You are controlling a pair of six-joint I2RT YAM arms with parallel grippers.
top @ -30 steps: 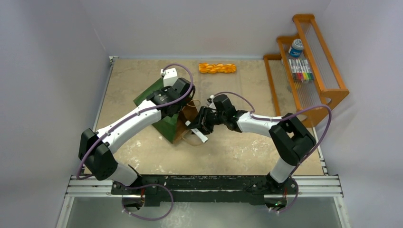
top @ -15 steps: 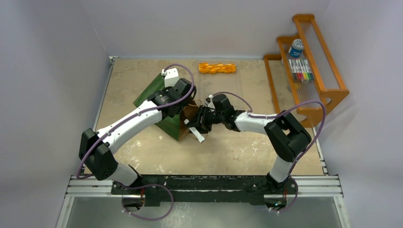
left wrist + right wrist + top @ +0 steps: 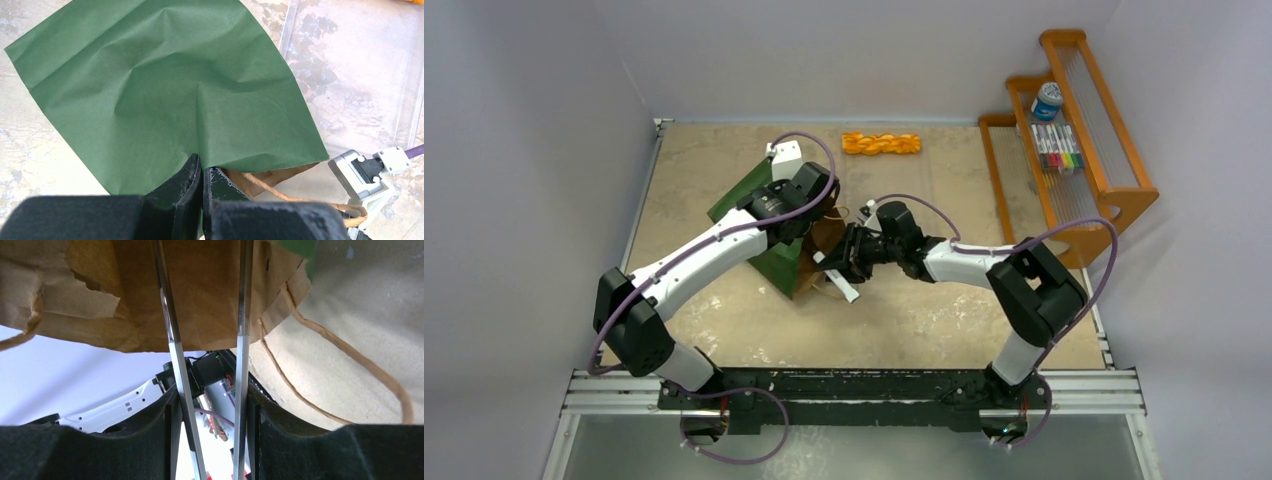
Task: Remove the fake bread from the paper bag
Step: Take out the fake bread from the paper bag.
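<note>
Pinching the green edge of the paper bag (image 3: pixel 165 85) in the left claw (image 3: pixel 201 170), shut tight. Squeezing thin metal tongs (image 3: pixel 243 300) in the right claw (image 3: pixel 212 400), part closed; tong tips cut off inside the bag's brown mouth. Deep inside the bag: too hidden to tell. Far beyond the bag on the surface (image 3: pixel 944 300): one orange braided bread (image 3: pixel 881 143).

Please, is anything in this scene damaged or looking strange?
Yes. The paper bag is torn at its brown inner rim, upper left in the right wrist view: a ragged flap sticks out there. The bag is also crumpled, pinched at its edge by the left tool. The tongs in the right tool reach into its mouth.
</note>
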